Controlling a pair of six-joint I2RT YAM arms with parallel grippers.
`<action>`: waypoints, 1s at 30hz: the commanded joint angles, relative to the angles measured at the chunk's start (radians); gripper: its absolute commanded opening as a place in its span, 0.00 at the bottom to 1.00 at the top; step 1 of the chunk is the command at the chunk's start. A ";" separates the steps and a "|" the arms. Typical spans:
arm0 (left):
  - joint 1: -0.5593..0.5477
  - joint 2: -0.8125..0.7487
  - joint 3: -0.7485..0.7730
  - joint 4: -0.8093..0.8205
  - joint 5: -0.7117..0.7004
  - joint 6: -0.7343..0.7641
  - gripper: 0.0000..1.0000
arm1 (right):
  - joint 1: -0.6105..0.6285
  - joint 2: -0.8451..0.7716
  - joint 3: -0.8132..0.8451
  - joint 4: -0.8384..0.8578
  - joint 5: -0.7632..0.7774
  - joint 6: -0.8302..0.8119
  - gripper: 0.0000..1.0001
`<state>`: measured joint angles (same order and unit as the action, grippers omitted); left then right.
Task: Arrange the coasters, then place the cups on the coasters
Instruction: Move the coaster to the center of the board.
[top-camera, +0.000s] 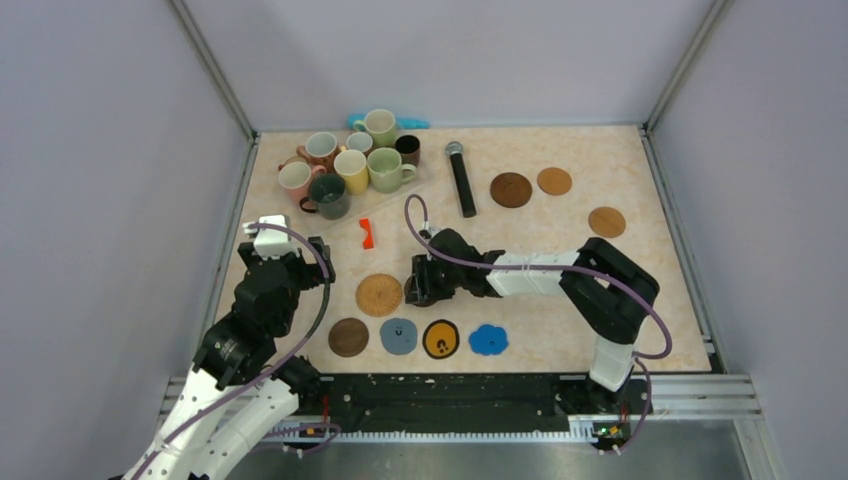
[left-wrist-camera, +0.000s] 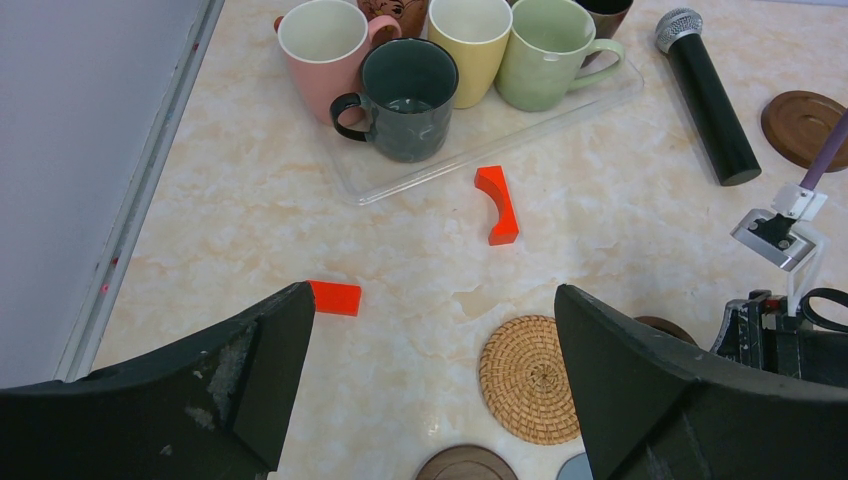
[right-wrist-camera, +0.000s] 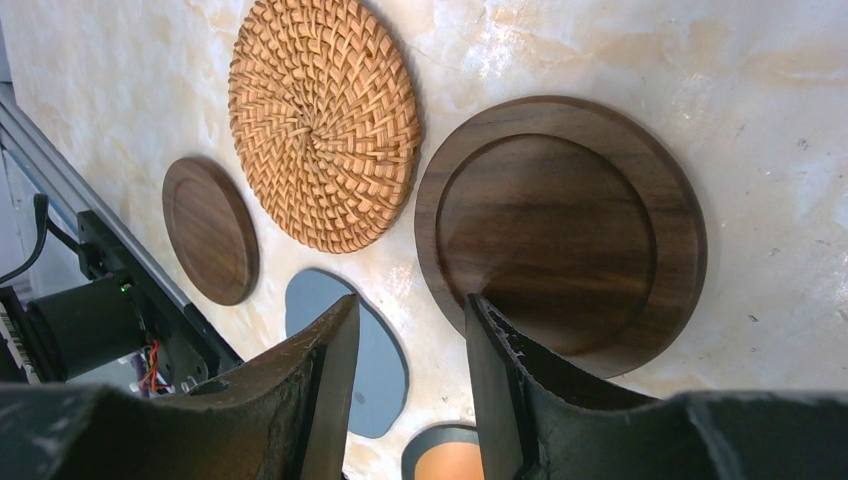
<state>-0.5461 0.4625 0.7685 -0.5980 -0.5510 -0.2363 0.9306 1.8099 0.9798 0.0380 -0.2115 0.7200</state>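
Observation:
Several cups (top-camera: 351, 170) stand on a clear tray (left-wrist-camera: 560, 120) at the back left, among them pink (left-wrist-camera: 320, 50), dark green (left-wrist-camera: 408, 95) and yellow (left-wrist-camera: 468, 45). A woven coaster (top-camera: 379, 294) lies mid-table, and a dark wood one (top-camera: 348, 337), a grey-blue one (top-camera: 398, 335), a black-and-yellow one (top-camera: 440, 339) and a blue scalloped one (top-camera: 488, 340) form a row in front. Three more coasters (top-camera: 511, 189) lie at the back right. My right gripper (right-wrist-camera: 412, 300) is low and partly open over the near rim of another dark wood coaster (right-wrist-camera: 560, 230), clamping nothing. My left gripper (left-wrist-camera: 432, 290) hangs wide open over bare table.
A black microphone (top-camera: 461, 178) lies right of the tray. A curved red-orange piece (left-wrist-camera: 498, 203) sits in front of the tray, and a small red block (left-wrist-camera: 335, 297) lies by my left finger. Grey walls enclose the table on three sides.

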 joint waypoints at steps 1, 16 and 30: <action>-0.002 -0.001 -0.005 0.037 -0.007 0.006 0.95 | 0.029 -0.017 -0.024 -0.073 0.006 0.012 0.44; -0.003 -0.004 -0.006 0.036 -0.006 0.005 0.95 | 0.048 -0.033 -0.054 -0.099 0.047 0.043 0.43; -0.002 -0.001 -0.005 0.038 -0.005 0.006 0.95 | 0.052 -0.073 -0.047 -0.078 0.024 0.050 0.43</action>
<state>-0.5461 0.4625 0.7685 -0.5980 -0.5510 -0.2367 0.9619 1.7691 0.9421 0.0090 -0.1783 0.7715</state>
